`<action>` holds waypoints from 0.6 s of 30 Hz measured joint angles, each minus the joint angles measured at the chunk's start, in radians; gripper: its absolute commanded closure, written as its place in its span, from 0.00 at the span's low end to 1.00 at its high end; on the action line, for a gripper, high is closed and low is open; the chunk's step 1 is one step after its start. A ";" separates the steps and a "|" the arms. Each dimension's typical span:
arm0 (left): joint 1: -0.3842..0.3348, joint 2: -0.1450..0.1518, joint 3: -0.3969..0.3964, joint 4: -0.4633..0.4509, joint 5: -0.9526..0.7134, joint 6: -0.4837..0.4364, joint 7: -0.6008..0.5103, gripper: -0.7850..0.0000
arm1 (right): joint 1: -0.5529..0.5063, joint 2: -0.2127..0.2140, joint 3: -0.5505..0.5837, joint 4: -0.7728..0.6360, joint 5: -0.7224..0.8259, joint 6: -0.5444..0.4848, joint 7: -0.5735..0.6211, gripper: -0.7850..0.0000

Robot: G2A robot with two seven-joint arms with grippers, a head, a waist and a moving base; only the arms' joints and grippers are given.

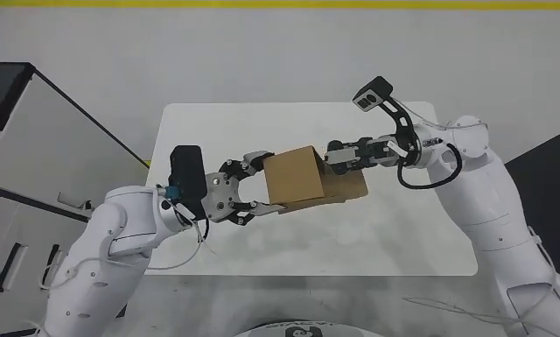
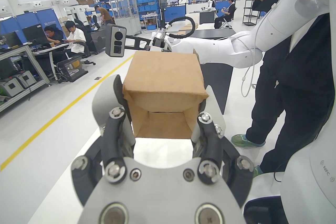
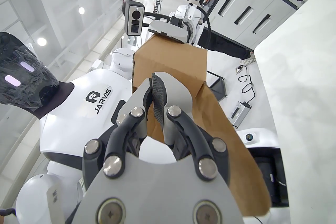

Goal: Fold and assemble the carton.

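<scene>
A brown carton (image 1: 297,175) is held by my left arm over the middle of the white table (image 1: 262,127). My left gripper (image 1: 254,186) spans its open end, with one finger (image 2: 110,101) on each side wall, shut on the carton (image 2: 164,72). Through that open end the hollow inside shows, with a flap folded inward. At the opposite end my right gripper (image 1: 339,157) has its fingers nearly together, with nothing between them. A long loose flap (image 3: 231,146) hangs from that end, also seen as the flap (image 1: 350,188) from above.
The table has bare surface on all sides of the carton. A black-framed panel (image 1: 52,118) stands off the table's left edge. A yellow floor line (image 1: 280,3) runs beyond the far side.
</scene>
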 measured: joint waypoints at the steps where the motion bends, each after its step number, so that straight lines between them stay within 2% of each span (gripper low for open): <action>1: 0.000 0.000 -0.003 0.000 -0.001 0.000 0.000 1.00 | -0.005 0.002 0.010 -0.004 0.000 0.002 0.001 1.00; 18: 0.000 -0.001 -0.045 -0.017 0.055 0.049 0.030 1.00 | -0.113 0.027 0.119 -0.094 0.014 0.055 0.053 1.00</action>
